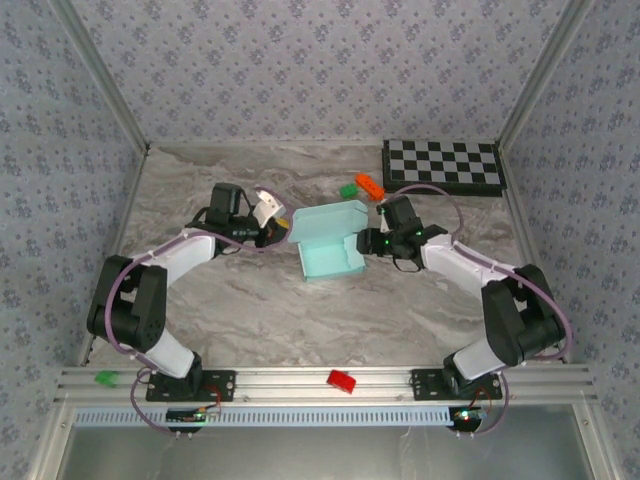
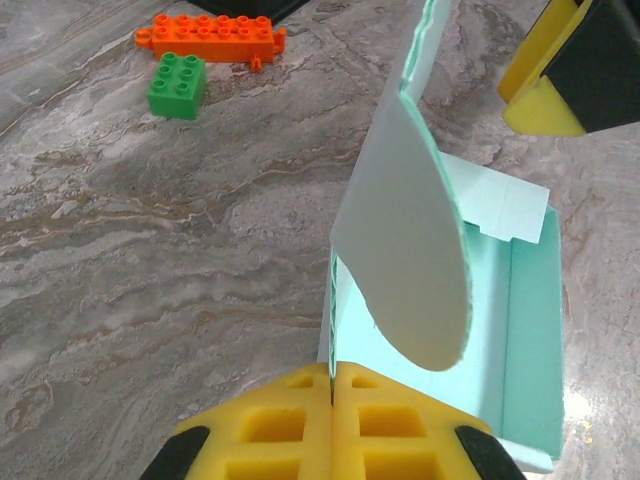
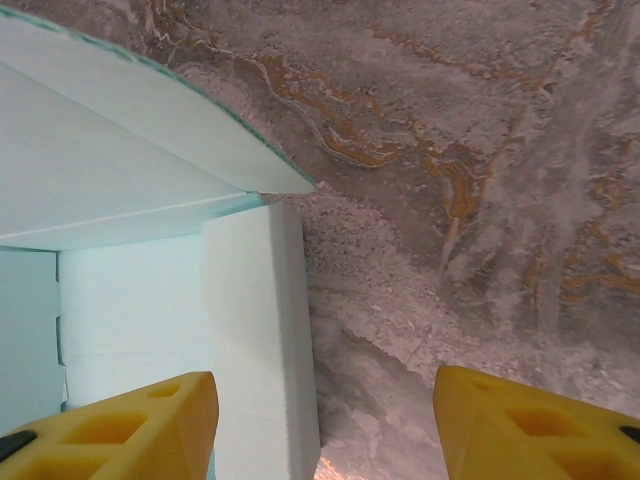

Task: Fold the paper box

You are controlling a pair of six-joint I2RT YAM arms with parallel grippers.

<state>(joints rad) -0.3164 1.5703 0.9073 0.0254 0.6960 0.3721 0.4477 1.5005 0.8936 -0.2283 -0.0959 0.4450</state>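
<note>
Top external view: you have the pale aqua thin-cardboard paper box (image 1: 328,245) lying open side up near the middle of the grey marble-patterned table (image 1: 250,300). It sits between the two arms, with its lid panel raised at the far side. The left gripper (image 1: 272,230) is at the box's left edge, and the right gripper (image 1: 375,240) is just beside its right edge. Behind the box, a long orange toy brick (image 1: 369,185) and a small green toy brick (image 1: 348,190) lie close together. A black-and-white checkerboard (image 1: 442,165) lies at the far right of the table. A red toy brick (image 1: 341,380) and a second green piece (image 1: 104,378) rest on the aluminium rail (image 1: 300,385) at the near edge.

Left wrist view: your left gripper (image 2: 331,385) has its yellow pads pressed together, with the thin edge of the rounded flap (image 2: 410,260) pinched between them. The flap stands up out of the pads, above the open interior of the paper box (image 2: 520,330). The orange toy brick (image 2: 210,35) and the green toy brick (image 2: 177,85) lie just beside each other on the table beyond. One yellow finger of the right gripper (image 2: 545,85) shows past the box.

Right wrist view: your right gripper (image 3: 325,400) has its jaws standing wide apart and holds nothing. One finger sits in front of the paper box (image 3: 150,300), the other over bare table. The box's side wall lies between them, close to the box-side finger. You cannot tell from this view whether they touch.
</note>
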